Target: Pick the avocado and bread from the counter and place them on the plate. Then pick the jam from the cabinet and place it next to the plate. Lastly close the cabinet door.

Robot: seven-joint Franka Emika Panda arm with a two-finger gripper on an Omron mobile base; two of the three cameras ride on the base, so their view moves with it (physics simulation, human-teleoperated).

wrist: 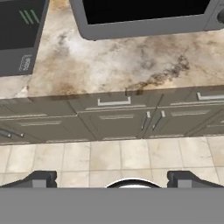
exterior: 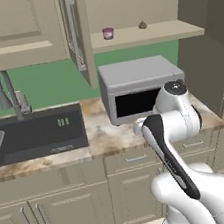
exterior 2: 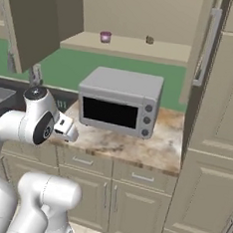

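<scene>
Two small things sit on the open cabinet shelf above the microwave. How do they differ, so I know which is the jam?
The jam is pale purple-pink, straight-sided and lidded; the other thing is dull brown and rounded with a narrower top. The jam looks larger and stands nearer the cabinet door; the other thing sits farther along the shelf, over the microwave. Both stand upright on the same shelf, apart.

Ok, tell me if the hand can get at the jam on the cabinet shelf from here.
Probably yes. The cabinet door is swung open and the jam sits exposed on the shelf above the microwave. The open hand is low at counter height, so it must rise first.
</scene>
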